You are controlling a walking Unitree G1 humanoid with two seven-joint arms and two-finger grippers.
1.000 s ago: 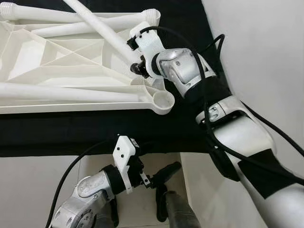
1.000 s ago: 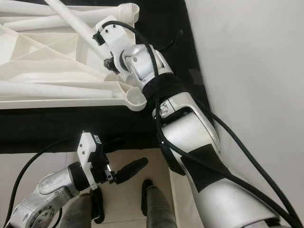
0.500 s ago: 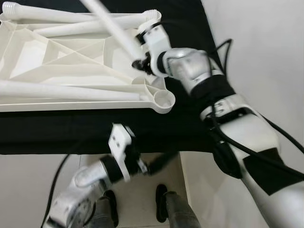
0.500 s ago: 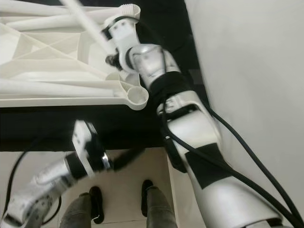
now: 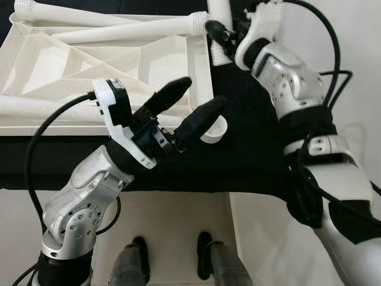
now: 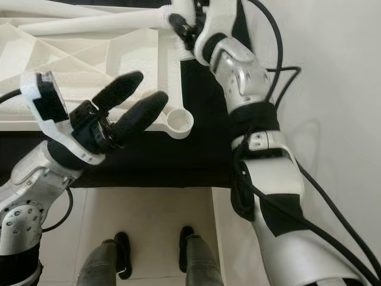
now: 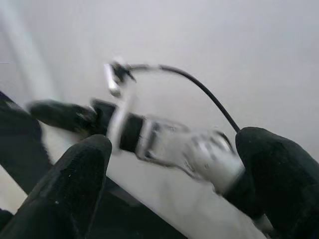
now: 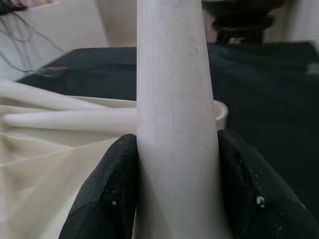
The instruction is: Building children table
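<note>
A: Right wrist view — right gripper (image 8: 174, 194) clenched on a white table leg (image 8: 174, 99), one finger on each side.

B: Noted. Upturned white tabletop (image 5: 71, 65) lies on black cloth (image 5: 250, 131), two more legs (image 5: 119, 27) along its far edge.

A: Left gripper (image 5: 184, 110) — fingers spread, holding nothing, raised over the tabletop's near corner socket (image 6: 178, 121).

Black-covered surface (image 5: 250, 149) carries upturned white tabletop (image 5: 71, 65), loose legs (image 5: 119, 30).

White table leg (image 8: 174, 114), white ribbed table panel (image 5: 89, 65), black cloth (image 5: 250, 149), silver arms with black-fingered right end effector (image 8: 174, 199).
</note>
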